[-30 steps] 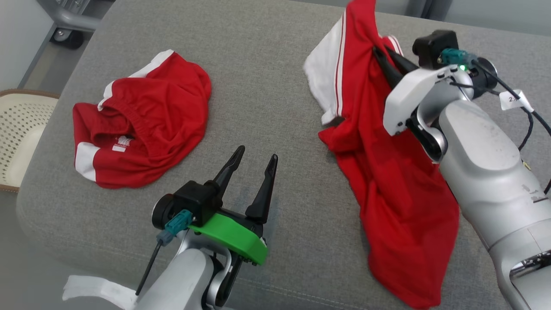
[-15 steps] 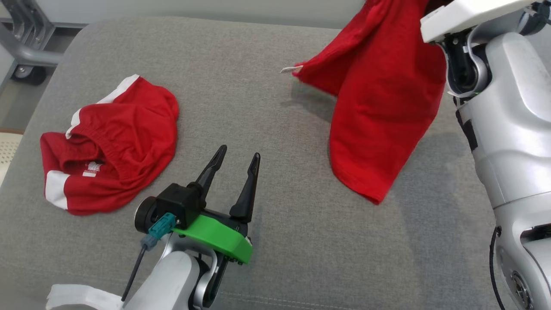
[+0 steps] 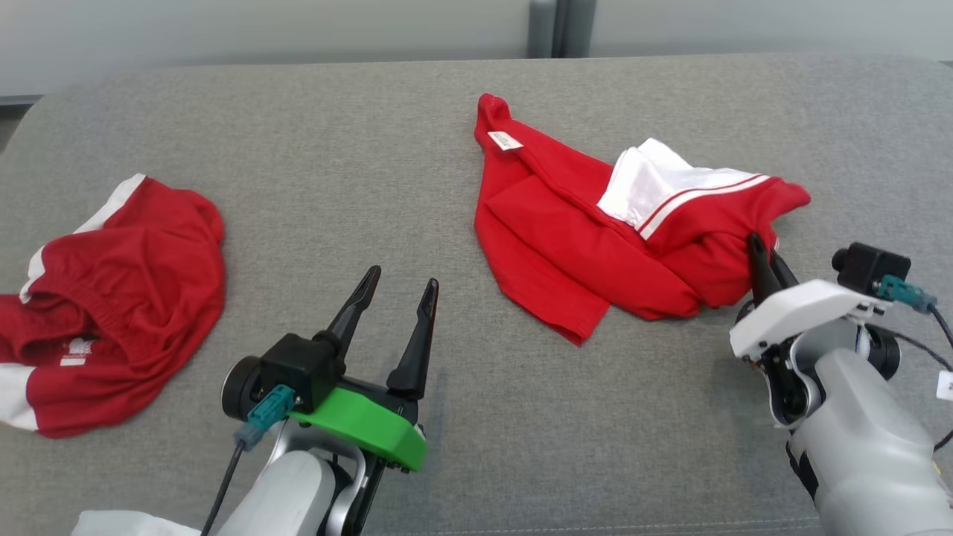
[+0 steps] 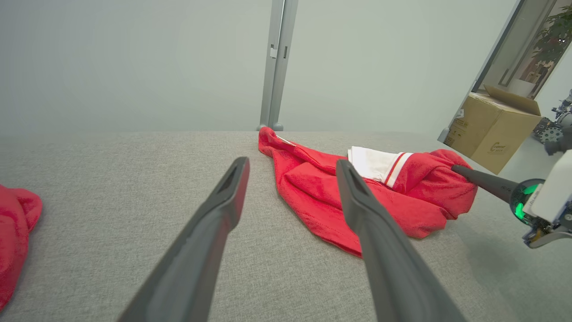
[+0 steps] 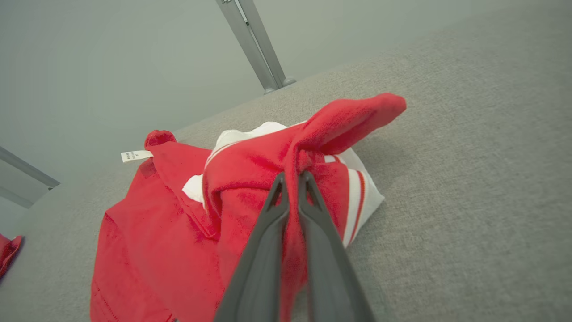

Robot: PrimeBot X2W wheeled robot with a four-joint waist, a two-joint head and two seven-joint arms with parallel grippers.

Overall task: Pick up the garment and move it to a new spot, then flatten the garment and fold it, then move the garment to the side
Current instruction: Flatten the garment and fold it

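At the frame's left edge a second red garment [image 3: 112,298] lies on the grey cushion [image 3: 335,149], the left tool [image 3: 402,278] hovers wide and empty at lower centre, and the crumpled red-and-white garment [image 3: 566,246] lies right of centre, its right edge pinched in the right tool [image 3: 758,249].

Right gripper [image 5: 292,175] jaws pinch red garment [image 5: 156,223] — grey cushion [image 5: 469,179] beneath.
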